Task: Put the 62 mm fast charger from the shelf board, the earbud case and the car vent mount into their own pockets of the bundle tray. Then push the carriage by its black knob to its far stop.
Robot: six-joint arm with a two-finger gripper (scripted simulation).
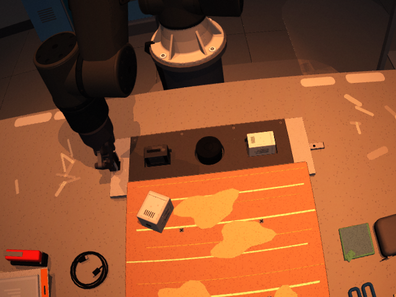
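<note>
A white fast charger [261,143] sits in the right pocket of the dark bundle tray [211,149]. A round black earbud case [209,149] fills the middle pocket and a dark car vent mount [156,155] the left one. My gripper [107,163] is down at the tray's left end, over the pale base plate, and I have it closed on the black knob, which my fingers hide. A second white charger [155,211] lies tilted on the orange mat.
The orange mat [224,233] spreads in front of the tray. A coiled black cable [89,269] and a red tool [24,255] lie at the near left; a green pad [356,241] and a dark pouch [386,235] at the right.
</note>
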